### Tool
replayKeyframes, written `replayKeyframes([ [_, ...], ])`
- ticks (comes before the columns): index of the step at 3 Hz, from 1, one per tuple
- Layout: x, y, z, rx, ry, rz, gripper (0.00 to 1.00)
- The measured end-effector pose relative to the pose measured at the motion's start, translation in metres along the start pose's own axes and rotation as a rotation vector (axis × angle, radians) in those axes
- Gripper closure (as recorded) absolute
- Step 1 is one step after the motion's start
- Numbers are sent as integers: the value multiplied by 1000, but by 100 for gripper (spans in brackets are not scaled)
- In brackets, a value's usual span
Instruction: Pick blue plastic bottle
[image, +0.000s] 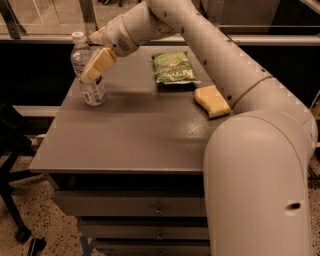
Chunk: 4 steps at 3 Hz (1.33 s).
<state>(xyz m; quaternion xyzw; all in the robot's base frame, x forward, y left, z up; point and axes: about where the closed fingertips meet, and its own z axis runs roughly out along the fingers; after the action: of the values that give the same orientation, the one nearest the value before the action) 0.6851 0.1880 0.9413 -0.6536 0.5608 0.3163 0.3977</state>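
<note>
The blue plastic bottle (92, 92), clear with a white cap and a white label, stands upright near the far left corner of the grey table (130, 135). My gripper (89, 58) reaches in from the right at the height of the bottle's upper body. It is open. One tan finger pad (99, 63) lies across the front of the bottle, and the other finger shows behind it near the cap. I cannot tell whether the pads touch the bottle.
A green snack bag (174, 67) lies flat at the back middle of the table. A yellow sponge (212, 100) lies by the right edge. My arm's bulky lower link (260, 185) fills the front right. Drawers (150, 207) sit under the tabletop. A black chair (10, 150) stands left.
</note>
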Motion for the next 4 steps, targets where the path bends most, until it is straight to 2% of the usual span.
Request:
replayKeyframes([
  [1,-4,7,10,-18,1,-1,13],
  [2,-5,15,13,-21,7,1,37],
  [3,-8,25,5,-11,20,-20,68],
  [4,-11,33,-8,-28,58,-73,91],
])
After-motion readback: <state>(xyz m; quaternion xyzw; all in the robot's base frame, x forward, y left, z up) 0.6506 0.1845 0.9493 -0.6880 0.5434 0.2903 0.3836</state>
